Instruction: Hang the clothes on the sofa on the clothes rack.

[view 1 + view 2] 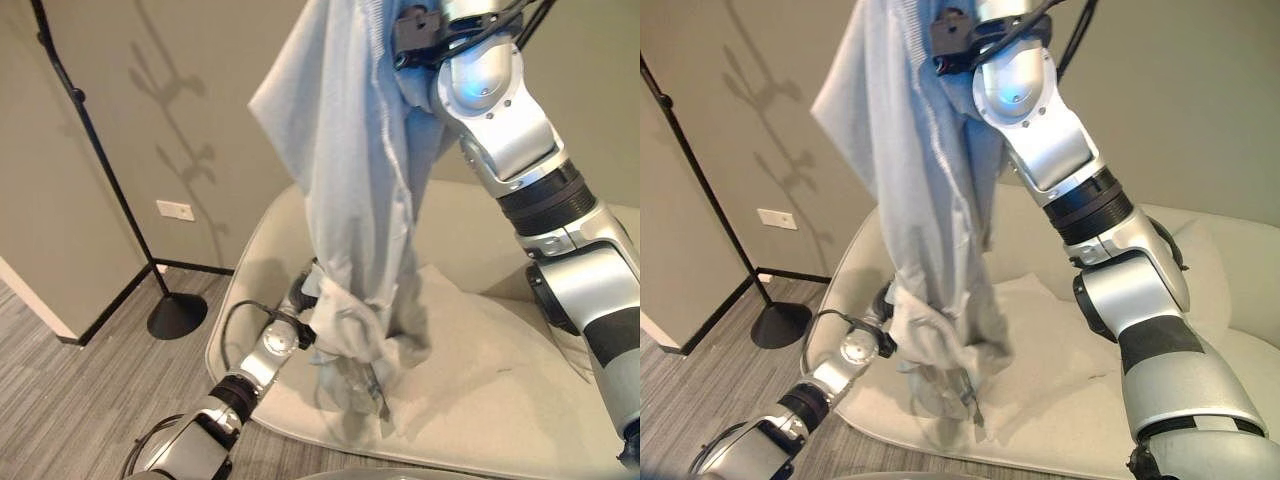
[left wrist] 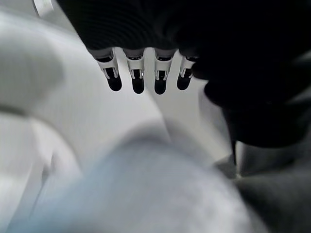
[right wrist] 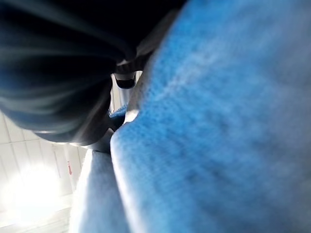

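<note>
- The pale blue garment [image 1: 350,200] hangs from the top centre of the left eye view down to the beige sofa [image 1: 500,400], its lower end bunched just above the seat cushion.
- My right arm reaches up to the top of the frame and the cloth drapes from there. In the right wrist view the blue fabric lies tight against the right hand [image 3: 125,80]; I cannot tell from these views how its fingers are set, so I judge it carries the garment but cannot confirm the grasp.
- My left hand [image 1: 300,300] sits low, left of centre, at the bunched hem. In the left wrist view its fingers [image 2: 137,80] hang straight and relaxed, with cloth blurred beneath them; they are open and hold nothing that I can see.
- The clothes rack [image 1: 110,190], a black pole on a round base, stands at the left edge of the frame against the wall, well apart from the garment.
- The step in hand, as I judge it, is lifting the garment clear and carrying it left to the rack.
- To do it well, I would raise the hem off the cushion first, use the left hand to gather loose fabric, then turn slowly so that the cloth does not swing or snag on the sofa edge.
- The risk is cloth slipping from the raised hand.
</note>
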Robot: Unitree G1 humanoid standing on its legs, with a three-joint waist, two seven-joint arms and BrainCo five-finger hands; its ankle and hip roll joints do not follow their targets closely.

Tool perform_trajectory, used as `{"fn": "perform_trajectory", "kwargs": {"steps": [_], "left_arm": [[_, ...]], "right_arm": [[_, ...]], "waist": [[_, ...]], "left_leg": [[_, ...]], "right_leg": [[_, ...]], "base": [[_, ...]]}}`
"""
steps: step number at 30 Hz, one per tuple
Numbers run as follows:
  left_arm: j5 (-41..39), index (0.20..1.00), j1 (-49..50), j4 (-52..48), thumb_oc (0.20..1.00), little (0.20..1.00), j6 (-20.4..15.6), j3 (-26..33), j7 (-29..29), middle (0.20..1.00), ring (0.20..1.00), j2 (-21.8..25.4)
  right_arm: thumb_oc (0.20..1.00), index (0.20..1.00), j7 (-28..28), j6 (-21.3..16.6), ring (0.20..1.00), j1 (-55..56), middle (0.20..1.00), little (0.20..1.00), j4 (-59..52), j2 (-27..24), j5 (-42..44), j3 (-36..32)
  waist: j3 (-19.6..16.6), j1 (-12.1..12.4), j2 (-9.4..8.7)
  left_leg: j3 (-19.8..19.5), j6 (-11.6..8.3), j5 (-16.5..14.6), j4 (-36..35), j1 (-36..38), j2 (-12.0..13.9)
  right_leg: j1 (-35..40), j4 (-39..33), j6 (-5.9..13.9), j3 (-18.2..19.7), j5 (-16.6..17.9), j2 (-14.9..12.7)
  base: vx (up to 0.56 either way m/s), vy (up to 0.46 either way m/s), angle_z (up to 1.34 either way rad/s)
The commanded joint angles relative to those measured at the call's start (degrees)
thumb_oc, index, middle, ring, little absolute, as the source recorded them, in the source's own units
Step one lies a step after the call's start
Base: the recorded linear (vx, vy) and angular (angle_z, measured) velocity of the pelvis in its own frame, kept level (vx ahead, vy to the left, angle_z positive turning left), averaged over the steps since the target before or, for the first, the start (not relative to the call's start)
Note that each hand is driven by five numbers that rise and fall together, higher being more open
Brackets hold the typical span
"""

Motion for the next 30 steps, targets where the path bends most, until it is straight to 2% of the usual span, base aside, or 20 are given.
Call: {"fn": "perform_trajectory", "kwargs": {"steps": [1, 2, 3, 4, 7, 11, 12, 13, 14, 17, 18, 19, 21, 22, 23, 24, 25, 28, 29, 30], "left_arm": [[3.83, 1.000, -8.23, 8.71, 1.000, 1.000, -2.35, -2.08, -0.37, 1.000, 1.000, -5.32], [3.68, 1.000, -10.95, 13.52, 1.000, 1.000, -1.25, -2.68, 0.80, 1.000, 1.000, -8.51], [2.75, 0.200, -12.16, 15.29, 0.200, 0.200, -0.79, -2.08, 1.43, 0.200, 0.200, -9.24], [2.74, 0.200, -12.31, 15.46, 0.200, 0.200, -0.86, -2.01, 1.45, 0.200, 0.200, -9.37], [-2.70, 0.200, -15.88, 19.63, 0.200, 0.200, 0.31, 3.03, 4.22, 0.200, 0.200, -9.88], [-5.78, 0.200, -14.13, 13.97, 0.200, 0.200, -0.88, 5.43, 6.80, 0.200, 0.200, -7.22], [-6.85, 0.200, -12.59, 9.60, 0.200, 0.200, -1.62, 6.19, 7.37, 0.200, 0.200, -6.05], [-7.57, 0.200, -5.45, -4.31, 0.200, 0.200, -2.72, 10.13, 8.53, 0.200, 0.200, -0.97], [-7.88, 0.200, -0.99, -11.91, 0.200, 0.200, -3.49, 13.43, 9.29, 0.200, 0.200, 2.02], [-6.49, 0.200, 8.02, -23.76, 0.200, 0.200, -4.22, 21.14, 10.11, 0.200, 0.200, 6.98], [-4.94, 0.200, 11.36, -27.34, 0.200, 0.200, -4.15, 23.48, 10.10, 0.200, 0.200, 8.60], [-0.28, 0.200, 18.50, -32.76, 0.200, 0.200, -4.35, 30.53, 10.94, 0.200, 0.200, 12.01], [0.82, 0.200, 21.39, -35.18, 0.200, 0.200, -4.48, 33.19, 10.85, 0.200, 0.200, 12.68], [1.90, 0.200, 26.77, -39.20, 0.200, 0.200, -5.62, 38.92, 10.43, 0.200, 0.200, 12.93], [1.96, 0.200, 27.36, -39.71, 0.200, 0.200, -5.43, 38.89, 10.32, 0.200, 0.200, 13.23], [1.59, 0.200, 29.48, -42.53, 0.200, 0.200, -6.98, 40.73, 8.71, 0.200, 0.200, 12.46], [1.74, 0.200, 30.12, -43.07, 0.200, 0.200, -7.59, 41.29, 7.98, 0.200, 0.200, 11.88], [3.13, 0.200, 34.18, -45.64, 0.200, 0.200, -8.26, 41.78, 5.66, 0.200, 0.200, 10.91], [3.18, 0.200, 34.60, -45.84, 0.200, 0.200, -8.24, 41.71, 5.61, 0.200, 0.200, 11.05], [2.95, 0.200, 34.93, -45.96, 0.200, 0.200, -8.25, 41.42, 5.79, 0.200, 0.200, 10.39]], "right_arm": [[0.200, 0.200, -0.79, -3.87, 0.200, -8.21, 0.200, 0.200, 4.21, -3.02, 5.02, -0.57], [0.200, 0.200, -0.86, -4.62, 0.200, -8.49, 0.200, 0.200, 1.46, -3.18, 6.79, 0.18], [0.200, 0.200, -0.78, -4.55, 0.200, -8.34, 0.200, 0.200, 0.20, -3.50, 7.32, 0.72], [0.200, 0.200, -0.79, -4.51, 0.200, -8.39, 0.200, 0.200, 0.15, -3.55, 7.32, 0.79], [0.200, 0.200, -0.22, -4.76, 0.200, -5.87, 0.200, 0.200, -7.16, -6.51, 8.24, 1.70], [0.200, 0.200, -1.07, -5.60, 0.200, -3.73, 0.200, 0.200, -10.52, -11.18, 7.50, 0.86], [0.200, 0.200, -1.46, -5.65, 0.200, -2.68, 0.200, 0.200, -11.57, -13.39, 6.81, 0.07], [0.200, 0.200, -1.68, -5.48, 0.200, 1.17, 0.200, 0.200, -15.76, -19.74, 4.88, -2.51], [0.200, 0.200, -1.40, -5.40, 0.200, 4.16, 0.200, 0.200, -18.05, -22.53, 3.75, -4.47], [0.200, 0.200, -0.24, -5.46, 0.200, 11.27, 0.200, 0.200, -21.93, -25.86, 0.26, -9.87], [0.200, 0.200, 0.20, -5.35, 0.200, 14.79, 0.200, 0.200, -23.35, -26.13, -1.24, -12.29], [0.200, 0.200, 1.97, -5.87, 0.200, 22.62, 0.200, 0.200, -26.53, -25.28, -3.93, -17.17], [0.200, 0.200, 2.85, -6.00, 0.200, 26.12, 0.200, 0.200, -28.54, -24.78, -4.88, -19.48], [0.200, 0.200, 3.49, -5.64, 0.200, 33.39, 0.200, 0.200, -31.23, -22.46, -10.07, -24.46], [0.200, 0.200, 3.64, -5.38, 0.200, 34.50, 0.200, 0.200, -31.99, -22.10, -10.28, -25.18], [0.200, 0.200, 3.47, -6.14, 0.200, 41.52, 0.200, 0.200, -34.21, -19.19, -13.46, -30.95], [0.200, 0.200, 2.93, -6.65, 0.200, 44.39, 0.200, 0.200, -34.43, -17.98, -14.11, -32.82], [0.200, 0.200, 2.65, -5.26, 0.200, 53.67, 0.200, 0.200, -35.55, -14.15, -17.56, -36.71], [0.200, 0.200, 2.70, -5.13, 0.200, 54.31, 0.200, 0.200, -35.98, -13.86, -17.72, -36.90], [0.200, 0.200, 2.77, -4.51, 0.200, 57.30, 0.200, 0.200, -36.27, -12.10, -18.06, -37.29]], "waist": [[-1.42, -0.42, 0.27], [-1.35, -1.96, 0.21], [-1.20, -2.55, 0.29], [-1.14, -2.51, 0.37], [-0.44, -5.11, 1.05], [0.19, -4.92, 1.39], [0.40, -4.51, 1.35], [0.79, -3.20, 1.21], [1.28, -2.23, 1.15], [1.68, -0.17, 1.19], [1.44, 0.29, 0.97], [1.83, 2.25, 1.05], [1.96, 2.80, 1.14], [3.58, 4.45, 2.13], [3.31, 4.41, 1.79], [6.20, 5.98, 1.59], [7.42, 6.46, 1.68], [8.05, 6.63, 2.42], [7.81, 6.61, 2.41], [8.25, 6.20, 2.25]], "left_leg": [[-4.08, -3.69, -1.83, 0.03, 0.19, 3.65], [-3.50, -3.76, -2.04, 0.03, 0.48, 3.59], [-3.23, -3.80, -2.03, 0.03, 0.56, 3.62], [-3.20, -3.80, -2.04, 0.03, 0.57, 3.63], [-1.59, -3.94, -2.06, 0.03, 1.04, 3.96], [-1.22, -4.15, -1.91, 0.03, 1.17, 4.28], [-1.34, -4.23, -1.89, 0.03, 1.17, 4.40], [-1.85, -4.33, -1.64, 0.03, 0.93, 4.70], [-2.26, -4.31, -1.02, 0.03, 0.61, 4.81], [-3.34, -4.43, -0.25, 0.03, -0.53, 5.19], [-3.82, -4.61, -0.58, 0.03, -0.58, 5.32], [-4.95, -4.93, -0.10, 0.03, -1.36, 5.57], [-5.43, -5.03, 0.04, 0.03, -1.67, 5.57], [-6.74, -4.87, 0.86, 0.07, -2.81, 5.23], [-6.88, -4.89, 0.81, 0.07, -2.78, 5.21], [-7.38, -6.12, 0.90, 6.72, -8.42, 5.16], [-6.50, -7.00, 1.22, 8.75, -10.49, 5.88], [-6.33, -7.79, 1.32, 9.86, -12.30, 10.90], [-6.48, -7.94, 1.47, 9.57, -12.14, 11.06], [-7.12, -8.75, 3.31, 7.92, -11.98, 15.27]], "right_leg": [[3.94, 2.01, 3.06, 0.09, -4.05, -3.38], [3.73, 2.27, 3.16, 0.72, -4.04, -3.33], [3.51, 2.46, 3.18, 1.01, -4.04, -3.35], [3.47, 2.51, 3.18, 1.04, -4.05, -3.34], [2.05, 4.07, 3.05, 3.02, -4.14, -3.11], [1.69, 4.81, 2.91, 3.17, -4.38, -2.90], [1.78, 4.75, 2.86, 2.86, -4.42, -2.81], [2.16, 4.37, 2.73, 2.01, -4.65, -2.57], [2.28, 4.22, 2.58, 1.56, -4.49, -2.35], [2.57, 3.26, 2.45, 0.51, -4.61, -1.96], [3.14, 2.65, 2.55, 0.05, -4.97, -1.80], [4.00, 1.10, 2.47, -1.16, -5.06, -1.28], [4.24, 0.67, 2.40, -1.56, -5.18, -1.15], [4.11, 0.41, 2.35, -1.92, -5.34, -1.13], [4.23, 0.41, 2.35, -2.07, -5.44, -1.15], [4.67, 0.38, 1.72, -3.64, -5.78, -2.33], [4.88, 0.38, 1.67, -4.84, -5.95, -3.02], [5.23, 0.38, 2.89, -8.39, -5.97, -4.43], [5.33, 0.38, 2.86, -8.52, -5.97, -4.22], [5.03, 0.48, 4.04, -8.81, -5.76, -6.15]], "base": [[0.04, -0.022, -0.04], [0.00, 0.000, 0.00], [0.02, -0.022, -0.07], [0.00, -0.012, -0.12], [0.01, -0.017, -0.25], [0.01, -0.027, -0.27], [0.01, -0.077, 0.01], [-0.02, -0.115, 0.09], [-0.04, -0.129, 0.07], [0.00, -0.073, 0.16], [-0.01, -0.137, 0.29], [0.03, -0.117, 0.32], [-0.02, -0.064, 0.32], [-0.04, -0.017, 0.36], [-0.17, -0.029, 0.33], [-0.19, 0.021, 0.44], [-0.24, 0.075, 0.61], [-0.04, 0.156, 0.94], [0.03, 0.314, 0.90], [0.02, 0.393, 0.63]]}}
